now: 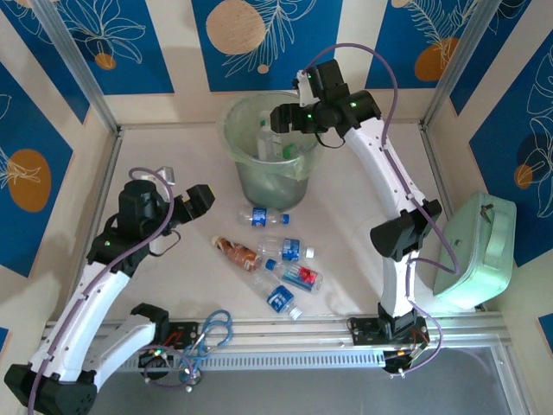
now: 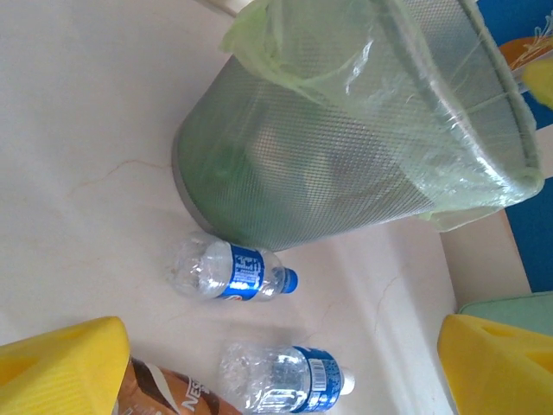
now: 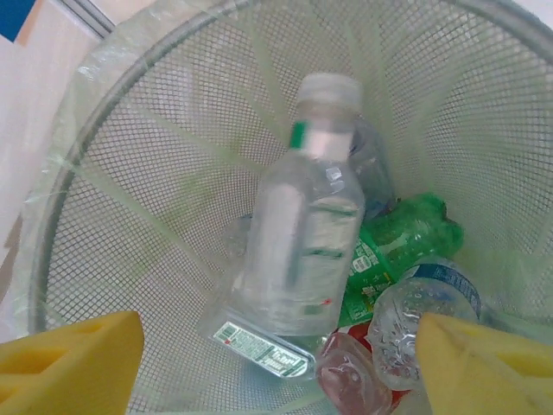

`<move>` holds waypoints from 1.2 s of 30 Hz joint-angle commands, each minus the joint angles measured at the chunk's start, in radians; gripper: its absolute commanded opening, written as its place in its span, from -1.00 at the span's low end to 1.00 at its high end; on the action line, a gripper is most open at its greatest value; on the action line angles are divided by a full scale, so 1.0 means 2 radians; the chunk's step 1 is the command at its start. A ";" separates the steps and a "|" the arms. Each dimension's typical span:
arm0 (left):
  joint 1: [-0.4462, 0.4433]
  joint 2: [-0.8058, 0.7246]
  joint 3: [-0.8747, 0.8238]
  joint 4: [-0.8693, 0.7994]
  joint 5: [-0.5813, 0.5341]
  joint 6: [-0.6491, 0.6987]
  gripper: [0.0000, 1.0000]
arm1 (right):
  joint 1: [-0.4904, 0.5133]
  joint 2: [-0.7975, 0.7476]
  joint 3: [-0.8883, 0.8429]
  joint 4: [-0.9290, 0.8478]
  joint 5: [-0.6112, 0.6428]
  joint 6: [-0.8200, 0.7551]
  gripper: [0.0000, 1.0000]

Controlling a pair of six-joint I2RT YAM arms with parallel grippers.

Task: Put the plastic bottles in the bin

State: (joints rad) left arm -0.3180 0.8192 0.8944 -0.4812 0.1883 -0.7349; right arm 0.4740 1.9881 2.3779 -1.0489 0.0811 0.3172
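L arm bent low, near left: L claw [image 1: 183, 192] wide open, empty, above table [image 1: 346, 199]. Five plastic bottles [image 1: 289, 249] lie flat there, at mixed angles. Farther back, R arm stretches over bin [image 1: 238, 130]; R claw [image 1: 281, 119] spread, gripping nothing. Inside: clear bottle [image 3: 302, 233], cap-end up, w/ several others.

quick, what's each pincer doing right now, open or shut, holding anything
left pincer: open, holding nothing
right pincer: open above the bin, the clear bottle below it lies free of both fingers
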 commanded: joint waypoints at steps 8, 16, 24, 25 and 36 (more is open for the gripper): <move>0.003 -0.007 -0.033 -0.040 -0.014 -0.032 0.74 | 0.048 -0.046 0.006 -0.011 0.036 -0.001 0.61; 0.004 0.003 -0.083 -0.044 0.000 -0.097 0.63 | 0.120 -0.172 -0.147 0.043 0.092 0.031 0.59; 0.001 0.043 -0.126 -0.009 0.015 -0.142 0.54 | 0.176 -0.285 -0.315 0.083 0.107 0.082 0.59; 0.001 0.049 -0.132 -0.001 0.016 -0.150 0.54 | 0.182 -0.294 -0.332 0.084 0.110 0.089 0.59; -0.015 0.140 -0.126 0.038 -0.002 -0.193 0.45 | 0.211 -0.343 -0.458 0.114 0.108 0.157 0.59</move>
State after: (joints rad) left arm -0.3340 1.0683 0.6132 -0.4259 0.2043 -1.0920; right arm 0.8848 1.3422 1.4826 -0.8669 0.2855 0.5793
